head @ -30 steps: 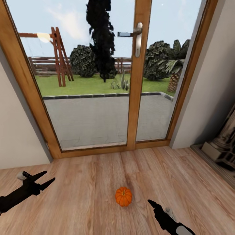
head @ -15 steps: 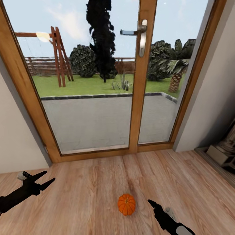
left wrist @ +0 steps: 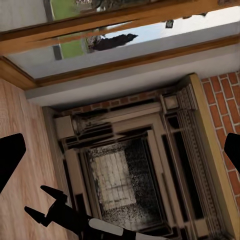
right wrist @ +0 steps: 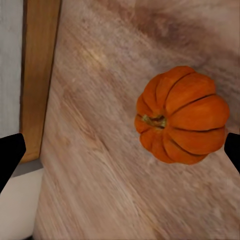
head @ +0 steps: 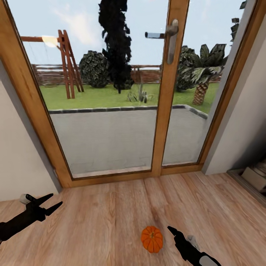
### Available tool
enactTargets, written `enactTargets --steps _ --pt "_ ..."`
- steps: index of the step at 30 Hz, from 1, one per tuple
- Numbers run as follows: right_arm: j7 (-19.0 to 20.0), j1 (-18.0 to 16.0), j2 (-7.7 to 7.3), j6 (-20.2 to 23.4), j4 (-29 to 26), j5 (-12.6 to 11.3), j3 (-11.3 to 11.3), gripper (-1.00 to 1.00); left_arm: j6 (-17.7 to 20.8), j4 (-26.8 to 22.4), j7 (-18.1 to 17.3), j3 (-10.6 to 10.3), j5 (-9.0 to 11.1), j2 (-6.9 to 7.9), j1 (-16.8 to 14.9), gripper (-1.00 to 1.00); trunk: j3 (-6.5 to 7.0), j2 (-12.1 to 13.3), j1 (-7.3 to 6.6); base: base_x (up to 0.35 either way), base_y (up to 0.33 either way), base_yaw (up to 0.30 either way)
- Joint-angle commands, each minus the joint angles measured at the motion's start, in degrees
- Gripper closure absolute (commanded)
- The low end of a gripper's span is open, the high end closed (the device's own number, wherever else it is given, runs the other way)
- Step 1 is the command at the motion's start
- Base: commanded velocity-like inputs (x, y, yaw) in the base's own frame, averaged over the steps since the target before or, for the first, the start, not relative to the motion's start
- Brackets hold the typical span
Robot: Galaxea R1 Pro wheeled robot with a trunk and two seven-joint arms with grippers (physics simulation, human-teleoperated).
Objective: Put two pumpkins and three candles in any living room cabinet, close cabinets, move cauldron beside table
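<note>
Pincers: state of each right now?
Left pincer: open, empty.
Right pincer: open, empty, beside the small orange ribbed pumpkin on the floor.

The left arm runs off the left edge of the head view, so nothing behind the wrist can be seen. The right arm drops out through the bottom edge, and from this angle its fingers overlap, so their spread cannot be read here. At the lower right, a pale stone object is sliced by the right edge; what it is stays unclear. The glass door loses its top to the upper edge. In the left wrist view, the fireplace is cut at the bottom and its dark speckled opening is too grainy to read. In the right wrist view, both black fingertips are clipped at the side edges.
</note>
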Motion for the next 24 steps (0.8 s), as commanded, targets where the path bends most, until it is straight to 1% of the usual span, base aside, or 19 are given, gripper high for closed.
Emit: enactTargets --steps 1,6,14,22,24 --pt "0.14 -0.03 -0.05 0.25 0.02 -0.52 0.25 -1.0 0.61 0.04 -0.3 -0.38 0.26 0.06 -0.05 -1.0 -0.05 -0.02 0.0 0.095 0.063 0.0" --pt "0.13 -0.03 -0.09 0.26 0.02 -0.52 0.25 -1.0 0.61 0.03 -0.3 -0.44 0.26 0.02 -0.05 -1.0 -0.05 -0.02 0.0 0.157 0.147 0.0" --pt "0.13 -0.03 -0.09 0.26 0.02 -0.52 0.25 -1.0 0.53 0.04 -0.3 -0.46 0.26 -0.03 -0.05 -1.0 -0.05 -0.02 0.0 0.142 0.093 0.0" --pt "-0.28 -0.04 -0.17 0.3 0.02 -0.48 0.25 -1.0 0.45 0.11 -0.3 -0.31 0.32 -0.01 -0.05 -1.0 -0.05 -0.02 0.0 0.023 0.012 0.0" --pt "-0.37 -0.03 -0.18 0.31 0.02 -0.44 0.25 -1.0 0.45 0.06 -0.3 -0.28 0.31 0.01 -0.05 -1.0 -0.5 -0.05 0.05 0.0 0.0 0.0"
